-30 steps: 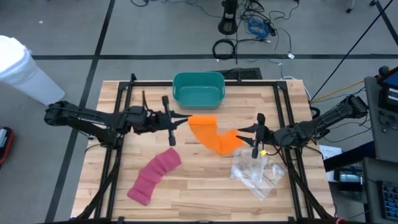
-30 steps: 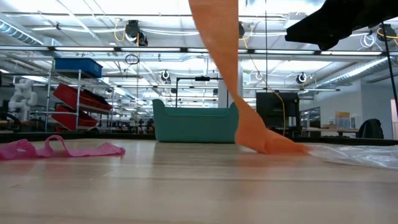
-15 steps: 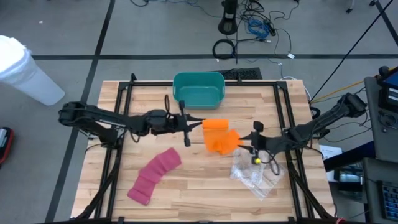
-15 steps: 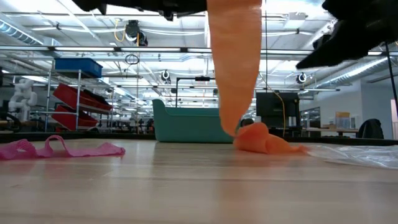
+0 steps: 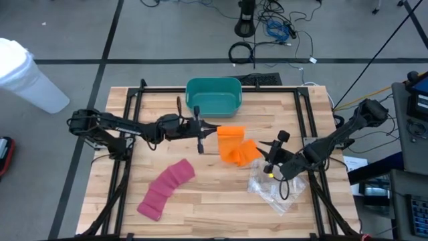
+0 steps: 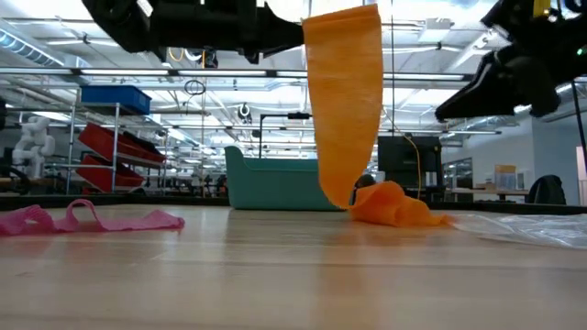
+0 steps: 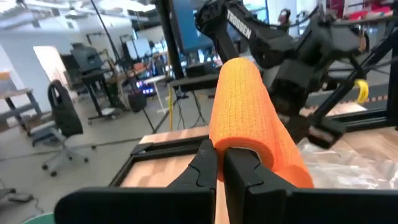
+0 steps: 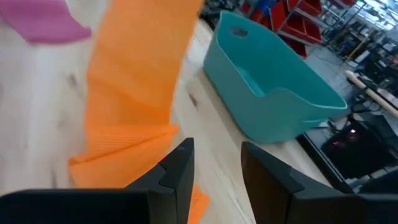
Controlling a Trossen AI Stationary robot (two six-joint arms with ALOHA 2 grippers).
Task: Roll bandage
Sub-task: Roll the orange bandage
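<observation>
A wooden table (image 5: 221, 194) carries a teal bin (image 5: 213, 96) at its far edge and a pink bandage (image 5: 166, 189) lying near left. At centre, the orange bandage (image 5: 233, 144) hangs from the left gripper (image 5: 212, 130), fingers pinched on its top edge, lower end heaped on the wood. The right gripper (image 5: 263, 148) hovers just right of it, fingers narrowly apart, holding nothing, above crumpled clear plastic (image 5: 275, 187).
</observation>
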